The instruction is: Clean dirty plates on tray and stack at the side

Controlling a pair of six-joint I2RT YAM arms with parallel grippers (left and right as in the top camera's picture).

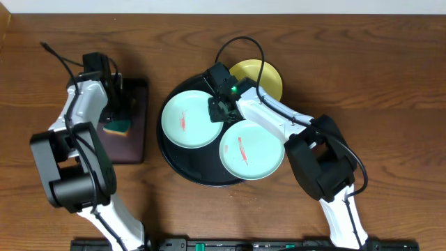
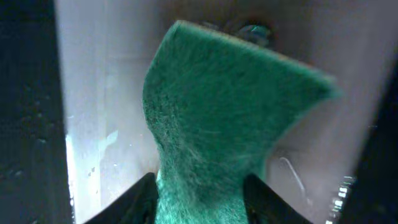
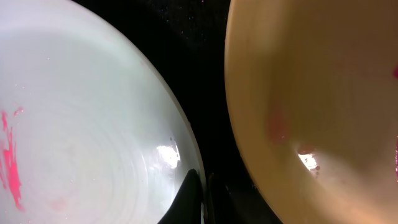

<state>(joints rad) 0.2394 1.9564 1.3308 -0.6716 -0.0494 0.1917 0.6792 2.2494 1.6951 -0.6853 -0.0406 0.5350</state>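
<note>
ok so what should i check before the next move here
1. Sponge held: not yet. The green sponge is between the left gripper's closing fingers.
2. Sponge at the plates: not ok. It is over the brown rectangular tray, away from the black tray.
3. Turquoise plates wiped: not ok. The left turquoise plate and the right turquoise plate both show red smears.
4. Yellow plate wiped: not ok. The right wrist view shows a faint pink mark.
5. Right gripper steadying a plate: cannot tell. It is low between the left turquoise plate and the yellow plate.
</note>
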